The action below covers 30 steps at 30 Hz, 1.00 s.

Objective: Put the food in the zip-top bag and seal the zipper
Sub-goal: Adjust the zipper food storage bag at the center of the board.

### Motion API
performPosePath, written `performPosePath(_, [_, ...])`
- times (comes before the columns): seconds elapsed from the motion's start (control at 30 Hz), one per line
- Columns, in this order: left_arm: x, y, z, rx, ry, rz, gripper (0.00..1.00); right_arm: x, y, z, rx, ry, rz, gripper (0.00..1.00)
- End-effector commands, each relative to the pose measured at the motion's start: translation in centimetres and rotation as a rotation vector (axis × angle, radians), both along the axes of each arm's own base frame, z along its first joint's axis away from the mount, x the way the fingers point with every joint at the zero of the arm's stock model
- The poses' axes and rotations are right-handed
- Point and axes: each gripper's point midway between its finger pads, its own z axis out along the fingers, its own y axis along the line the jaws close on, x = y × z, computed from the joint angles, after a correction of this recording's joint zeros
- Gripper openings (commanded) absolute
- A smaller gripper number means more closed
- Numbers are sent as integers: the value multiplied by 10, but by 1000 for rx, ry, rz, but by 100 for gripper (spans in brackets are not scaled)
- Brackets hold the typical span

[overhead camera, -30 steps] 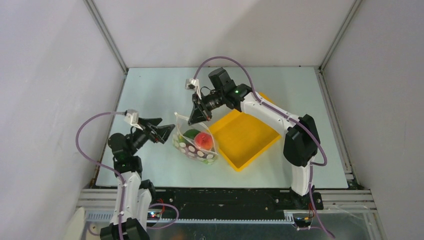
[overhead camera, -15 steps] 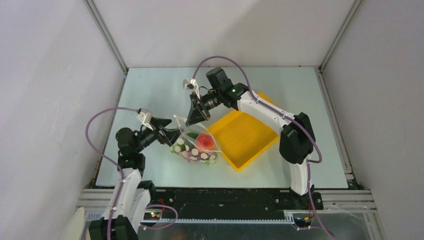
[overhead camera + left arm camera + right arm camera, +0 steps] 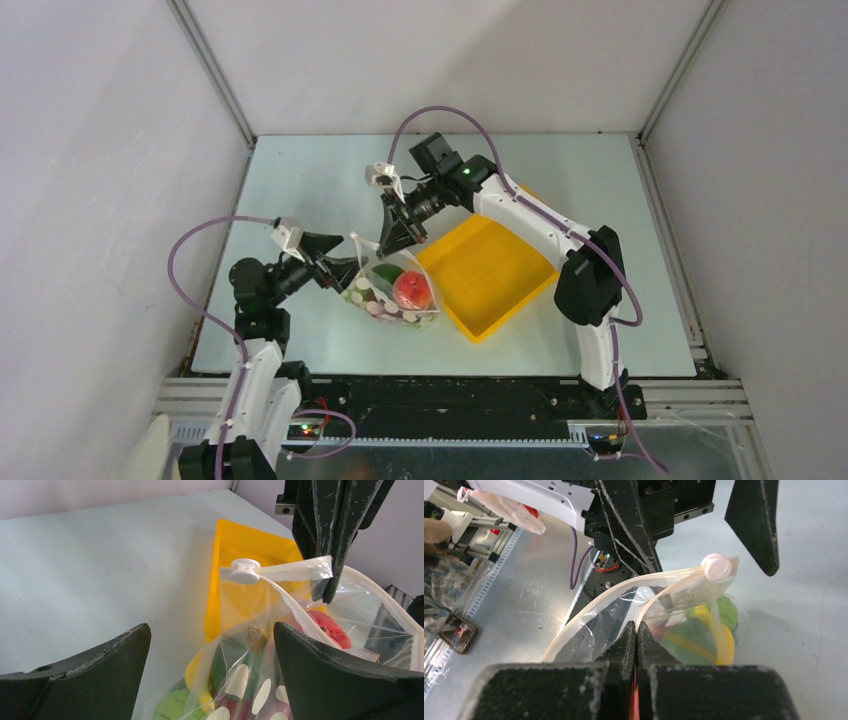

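Here, dotted zip-top bag (image 3: 385,308) (tomato (image 3: 411,289) inside), white zipper (image 3: 292,566) open

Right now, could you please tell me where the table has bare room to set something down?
Bare table lies along the back wall, right of the yellow tray, and in front of it. Crowded: the zip-top bag, between left gripper and right gripper.

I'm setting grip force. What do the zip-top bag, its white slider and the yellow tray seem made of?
The zip-top bag: thin clear plastic film, glossy; it creases and the food shows through. The white slider: likely hard moulded plastic, smooth. The yellow tray: probably rigid plastic, matt, even colour.
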Motion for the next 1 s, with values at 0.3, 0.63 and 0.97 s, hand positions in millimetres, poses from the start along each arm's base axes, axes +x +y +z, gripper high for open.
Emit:
performPosePath(0.3, [-25,-33,19,-41,-81,-170,100,-17,1,13,39,-29,78,0])
performPosePath(0.63, [-30,-33,23,-52,-99,-164,56,-13,1,15,33,-35,53,0])
performPosePath(0.97, [-48,-44,25,-88,-114,-208,51,-8,-11,29,80,-30,33,0])
